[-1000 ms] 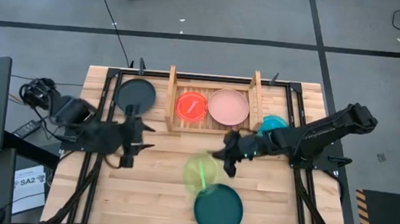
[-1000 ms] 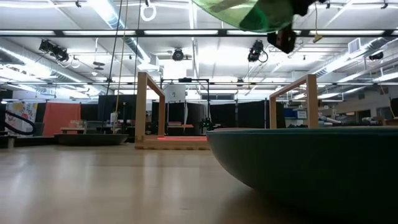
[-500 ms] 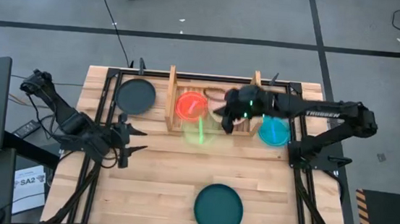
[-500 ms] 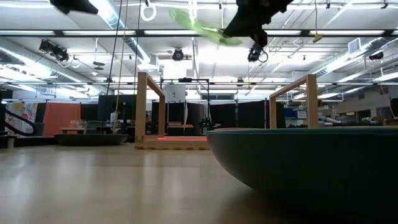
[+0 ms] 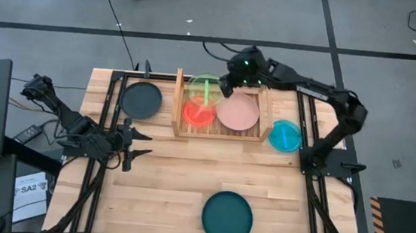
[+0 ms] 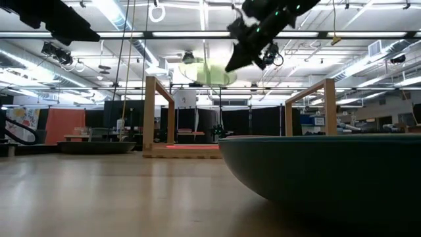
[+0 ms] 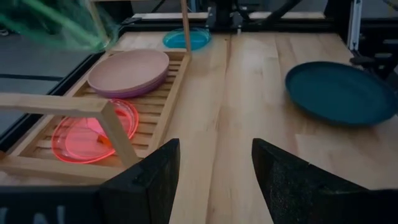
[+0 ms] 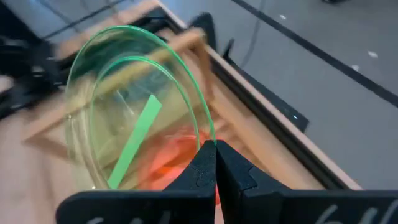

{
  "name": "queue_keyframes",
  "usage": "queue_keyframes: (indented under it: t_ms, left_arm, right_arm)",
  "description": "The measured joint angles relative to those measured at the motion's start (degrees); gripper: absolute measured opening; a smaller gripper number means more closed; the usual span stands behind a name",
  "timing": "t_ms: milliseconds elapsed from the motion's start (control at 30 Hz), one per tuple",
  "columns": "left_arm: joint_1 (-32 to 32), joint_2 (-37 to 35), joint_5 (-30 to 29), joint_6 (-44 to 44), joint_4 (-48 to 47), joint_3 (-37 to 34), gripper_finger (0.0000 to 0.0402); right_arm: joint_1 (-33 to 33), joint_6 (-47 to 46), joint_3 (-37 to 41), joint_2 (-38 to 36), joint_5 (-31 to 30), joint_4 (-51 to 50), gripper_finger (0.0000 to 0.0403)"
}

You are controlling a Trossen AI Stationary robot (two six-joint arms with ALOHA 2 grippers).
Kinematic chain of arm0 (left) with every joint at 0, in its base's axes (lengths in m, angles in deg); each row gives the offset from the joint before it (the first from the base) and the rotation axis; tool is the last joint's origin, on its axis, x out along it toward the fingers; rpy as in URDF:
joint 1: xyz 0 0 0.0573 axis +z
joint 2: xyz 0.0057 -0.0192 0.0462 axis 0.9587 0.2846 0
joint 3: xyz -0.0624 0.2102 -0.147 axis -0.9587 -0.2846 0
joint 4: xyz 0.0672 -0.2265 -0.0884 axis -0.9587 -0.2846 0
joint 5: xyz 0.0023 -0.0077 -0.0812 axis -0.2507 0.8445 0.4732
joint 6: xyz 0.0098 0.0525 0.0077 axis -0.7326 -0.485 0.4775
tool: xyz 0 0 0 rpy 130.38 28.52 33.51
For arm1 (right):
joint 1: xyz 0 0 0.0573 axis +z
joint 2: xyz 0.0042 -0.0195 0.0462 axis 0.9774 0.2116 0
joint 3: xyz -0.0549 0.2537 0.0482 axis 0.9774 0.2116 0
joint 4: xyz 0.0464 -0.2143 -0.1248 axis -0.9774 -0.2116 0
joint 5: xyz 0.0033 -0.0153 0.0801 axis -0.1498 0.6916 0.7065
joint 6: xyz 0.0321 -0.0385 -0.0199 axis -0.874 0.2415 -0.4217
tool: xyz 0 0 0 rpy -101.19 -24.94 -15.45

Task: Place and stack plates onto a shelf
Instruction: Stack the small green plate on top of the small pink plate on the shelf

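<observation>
A round translucent green plastic plate [image 5: 205, 90] is held by its rim in the clenched right gripper [image 5: 228, 86], raised above the far edge of the low pale wooden slatted shelf [image 5: 219, 129]. Directly below the gripped plate a translucent orange plate [image 5: 198, 112] is seen on the slats, and just beside it a pink plate [image 5: 238, 111] stacked on a purple one. The placing step is judged to be in hand; next, lowering onto the orange plate is called for. The left gripper [image 5: 136, 144] is parked apart, its fingers spread and empty.

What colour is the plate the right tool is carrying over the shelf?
Translucent green plate, with a solid green stripe inside; clearest in the right wrist view.
</observation>
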Motion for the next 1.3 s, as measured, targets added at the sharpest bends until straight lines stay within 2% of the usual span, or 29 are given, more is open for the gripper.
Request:
queue_keyframes:
  t_ms: [267,667,867,1300]
  left_arm:
    - [0.00,0.00,0.04,-0.01,-0.02,0.00,0.0206]
    - [0.00,0.02,0.04,0.05,-0.03,0.00,0.0206]
    - [0.00,0.02,0.04,0.09,-0.05,0.02,0.0206]
    - [0.00,0.02,0.04,0.11,-0.05,0.02,0.0206]
  right_arm:
    - [-4.74,0.03,-1.66,10.28,7.33,0.82,0.0005]
    - [-4.95,1.51,-1.66,19.49,7.49,3.00,0.0006]
    - [-4.29,1.50,-1.66,21.79,8.32,5.09,0.0006]
    - [-2.84,1.51,-1.66,21.71,8.51,5.54,0.0006]
